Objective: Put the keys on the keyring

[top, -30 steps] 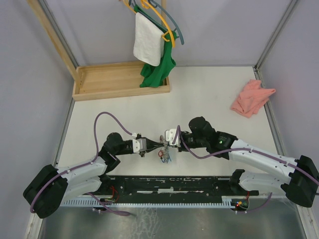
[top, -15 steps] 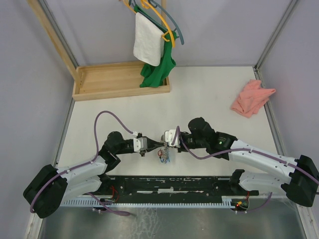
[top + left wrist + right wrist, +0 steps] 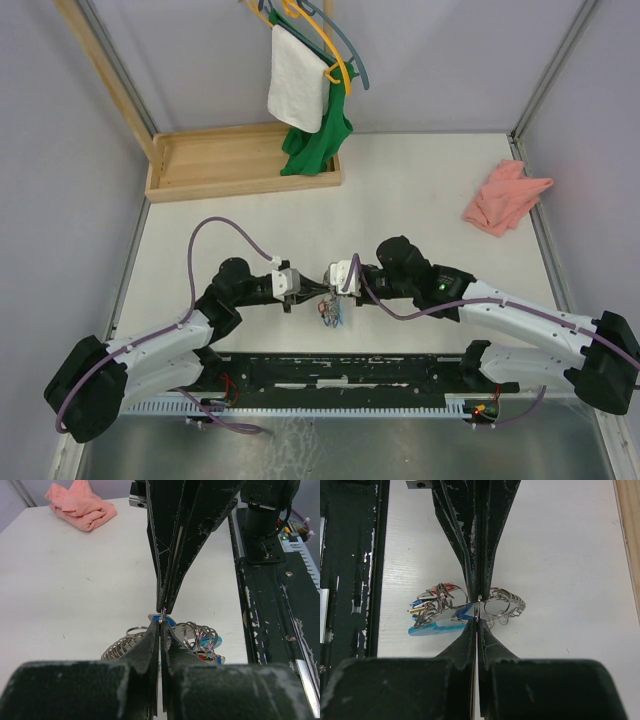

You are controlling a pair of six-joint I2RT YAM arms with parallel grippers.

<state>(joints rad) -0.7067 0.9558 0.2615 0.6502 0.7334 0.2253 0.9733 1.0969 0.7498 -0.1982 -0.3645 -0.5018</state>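
Your two claws meet tip to tip over the middle of the worktop's (image 3: 420, 200) near edge, just ahead of the arm bases. The left claw (image 3: 312, 290) is pressed together, and so is the right claw (image 3: 334, 288). In the wrist views no gap shows between either pair of fingers. A thin sliver of bright metal sits right where the tips meet. It is too small to tell whether that is ring wire or the edge of a key, so treat the grip as unconfirmed.

The keyring bundle (image 3: 507, 600), loops and a coiled spring-like piece, sits directly under that meeting point. The blue-headed key (image 3: 465, 612) is tucked against the tips. The red-headed key (image 3: 442, 587) lies a little further into the tangle, on the side nearer the arm bases.

The nose-to-nose stance looks deliberate. One claw probably steadies or pries the wire while the other feeds a key onto it, and working well above the worktop means a dropped key would fall some way.

Judging from this, the threading is under way but not finished. Both keys sit among the loops, and you cannot confirm from here that either is threaded on. The main risk is the wire slipping out from between the fingertips.
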